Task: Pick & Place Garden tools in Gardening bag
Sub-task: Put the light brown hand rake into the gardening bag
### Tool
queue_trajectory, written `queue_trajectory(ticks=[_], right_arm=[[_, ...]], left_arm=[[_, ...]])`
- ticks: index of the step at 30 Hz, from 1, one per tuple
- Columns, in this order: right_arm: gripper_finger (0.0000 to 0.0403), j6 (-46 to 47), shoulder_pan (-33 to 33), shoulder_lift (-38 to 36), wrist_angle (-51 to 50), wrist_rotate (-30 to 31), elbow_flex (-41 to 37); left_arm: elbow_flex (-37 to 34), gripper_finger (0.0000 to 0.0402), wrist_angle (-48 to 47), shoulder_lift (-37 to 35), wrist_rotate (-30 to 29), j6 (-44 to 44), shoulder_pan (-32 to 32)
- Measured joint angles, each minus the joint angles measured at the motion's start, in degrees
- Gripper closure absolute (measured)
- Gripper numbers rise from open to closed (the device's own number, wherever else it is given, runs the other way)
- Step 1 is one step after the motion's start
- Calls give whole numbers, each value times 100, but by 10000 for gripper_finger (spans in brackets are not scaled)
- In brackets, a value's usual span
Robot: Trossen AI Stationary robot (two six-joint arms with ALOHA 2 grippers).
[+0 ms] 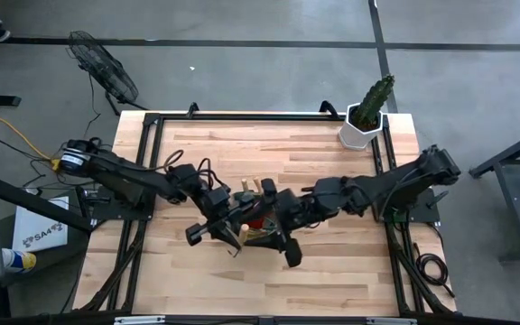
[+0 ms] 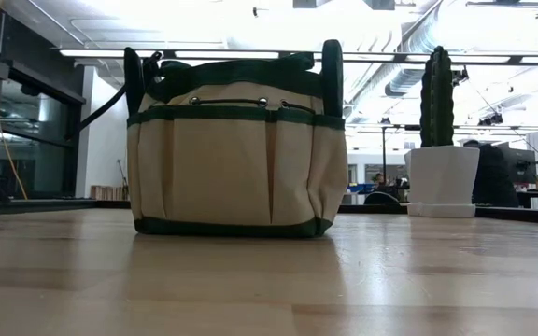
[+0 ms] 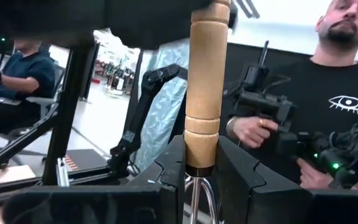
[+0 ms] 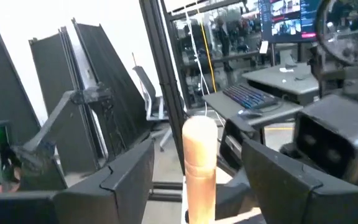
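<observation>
The tan gardening bag point(image 2: 232, 149) with dark green trim stands on its base at the table's middle, and both arms meet above it. My left gripper point(image 3: 199, 186) is shut on a wooden-handled tool point(image 3: 204, 93) with metal prongs, the hand rake. My right gripper point(image 4: 199, 186) is open. Its fingers stand on either side of a wooden handle's rounded end point(image 4: 199, 143) with gaps on both sides. Whether that is the same tool, I cannot tell. In the high view, wooden handles point(image 1: 262, 187) and a red piece point(image 1: 256, 222) show at the bag between the arms. My left gripper pinches the rake's wooden handle at its prong end point(image 3: 199, 163), just above the dark ferrule, between its two fingers. The fingers lie across the handle. The handle's free end sticks up from the fingers, and the metal prongs point(image 3: 197, 196) point down below them.
A green cactus in a white pot point(image 1: 366, 113) stands at the table's far right corner. Beyond the table a person point(image 3: 328, 106) holds hand controllers, and another sits farther off. The near half of the wooden tabletop point(image 2: 269, 280) lies in front of the bag.
</observation>
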Motion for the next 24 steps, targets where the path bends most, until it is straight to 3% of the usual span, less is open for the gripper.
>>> queue_trajectory(ticks=[10, 24], right_arm=[[171, -1, 2, 172, 323, -132, -4], [214, 20, 2, 172, 450, -141, -4]], left_arm=[[-2, 347, 354, 151, 133, -136, 0], [0, 347, 498, 149, 184, -198, -4]])
